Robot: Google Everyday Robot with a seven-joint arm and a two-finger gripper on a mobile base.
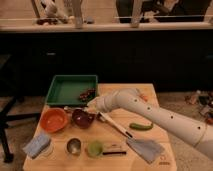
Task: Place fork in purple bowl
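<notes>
The purple bowl stands on the wooden table, just right of an orange bowl. My white arm reaches in from the right. The gripper hangs just above the bowl's far right rim, and it is shut. A thin pale sliver that looks like the fork sticks out leftward from the gripper's end, along the bowl's far edge. The fork's handle is hidden in the gripper.
A green tray with small dark items sits behind the bowls. A long white-handled utensil, a green vegetable, a grey cloth, a steel cup, a green cup and a blue cloth lie around.
</notes>
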